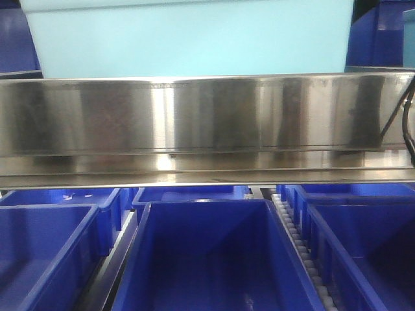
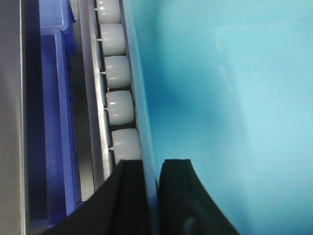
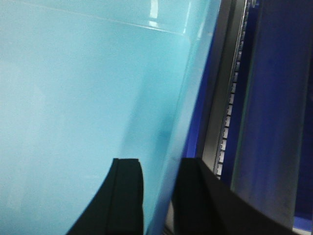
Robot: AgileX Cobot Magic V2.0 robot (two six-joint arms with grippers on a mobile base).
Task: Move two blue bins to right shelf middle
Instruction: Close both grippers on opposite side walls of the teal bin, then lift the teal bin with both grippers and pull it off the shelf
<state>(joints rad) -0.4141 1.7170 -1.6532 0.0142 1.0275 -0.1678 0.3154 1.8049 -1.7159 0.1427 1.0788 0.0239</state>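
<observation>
A large light blue bin (image 1: 188, 35) fills the top of the front view, above the steel shelf rail. In the left wrist view my left gripper (image 2: 150, 171) is shut on the left wall of this bin (image 2: 225, 98), one black finger (image 2: 129, 196) outside and one inside. My right gripper (image 3: 161, 169) is shut on the opposite wall of the bin (image 3: 88, 98), with its fingers on either side of the rim. Neither gripper shows in the front view. Another bin of that pale colour is partly in sight at the right edge of the front view.
A wide steel shelf beam (image 1: 207, 123) crosses the front view. Below it stand dark blue bins at the centre (image 1: 207, 259), left (image 1: 45, 253) and right (image 1: 369, 246), divided by roller tracks (image 1: 295, 233). White rollers (image 2: 117, 73) run beside the held bin's left wall.
</observation>
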